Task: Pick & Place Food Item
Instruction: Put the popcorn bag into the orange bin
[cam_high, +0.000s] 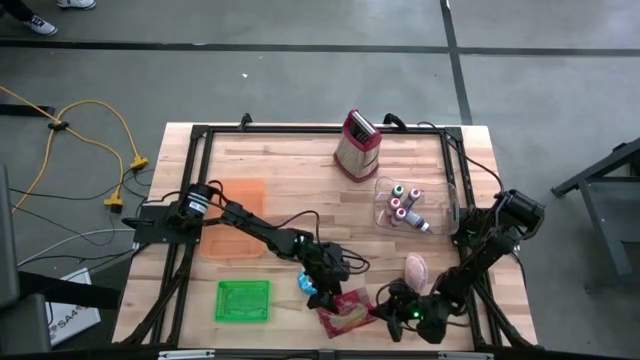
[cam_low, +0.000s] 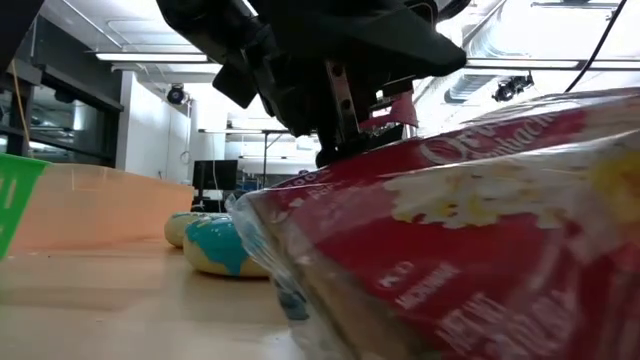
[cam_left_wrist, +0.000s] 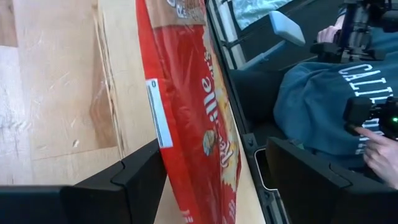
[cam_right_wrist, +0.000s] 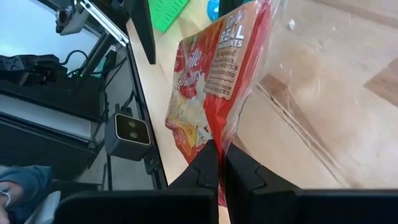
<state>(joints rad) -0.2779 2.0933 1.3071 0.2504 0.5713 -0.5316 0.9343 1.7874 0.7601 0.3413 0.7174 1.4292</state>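
My right fingers (cam_right_wrist: 221, 163) are pinched fully together on the edge of the red popcorn bag (cam_high: 347, 310), which is held up above the near edge of the table (cam_high: 300, 170), beside the blue-iced doughnut (cam_high: 305, 283). My left fingers (cam_left_wrist: 214, 180) stand wide apart, 1 on each side of the bag, not yet pressing it. I judge the pinch steadies the bag so my left side can close on its body. The bag's printing is cut off in every view but the high one. In the low view it blocks most of the table. A person's sleeve (cam_left_wrist: 317, 102) and hand (cam_left_wrist: 380, 157) show beyond the table's rim.
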